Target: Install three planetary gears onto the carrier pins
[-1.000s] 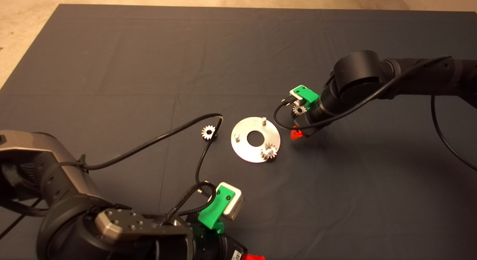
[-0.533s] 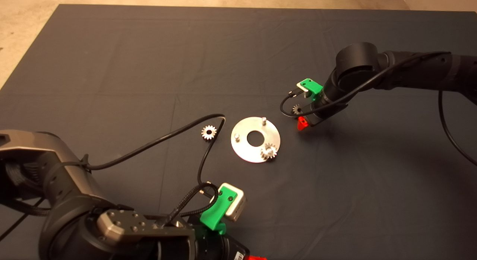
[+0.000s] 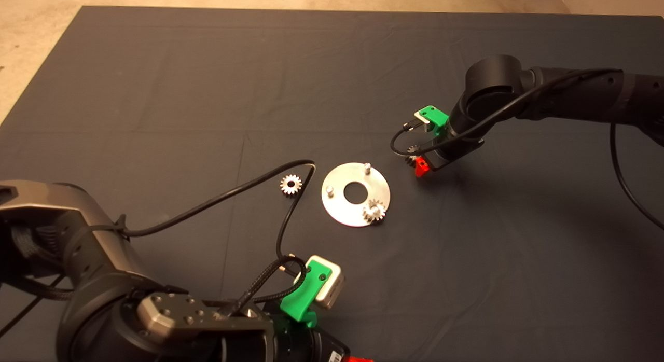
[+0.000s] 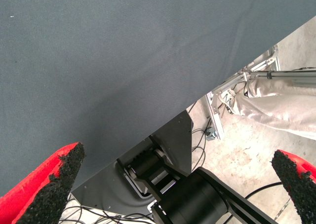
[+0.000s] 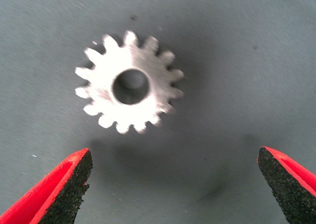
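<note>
The round shiny disc (image 3: 340,209) lies mid-mat with two bare carrier pins (image 3: 367,168) (image 3: 329,189). One planetary gear (image 3: 373,211) sits on the third pin at the disc's near right. A second gear (image 3: 291,184) lies loose on the mat left of the disc. A third gear (image 3: 412,150) lies flat on the mat right of the disc, partly hidden by a cable. My right gripper (image 3: 417,159) hovers over it, open; in the right wrist view (image 5: 173,189) the gear (image 5: 129,88) lies just beyond the spread fingers (image 5: 59,194). My left gripper (image 3: 353,359) is parked at the near edge, open (image 4: 173,184).
A black cable (image 3: 218,198) from the left arm loops across the mat close to the loose gear. The mat's near edge (image 4: 163,120) shows in the left wrist view, with the robot's base and a person's leg (image 4: 281,100) on the floor beyond.
My right gripper has moved away from the disc and swung more upright over the gear on the right. That gear has stayed on the mat. The left arm has barely moved.
</note>
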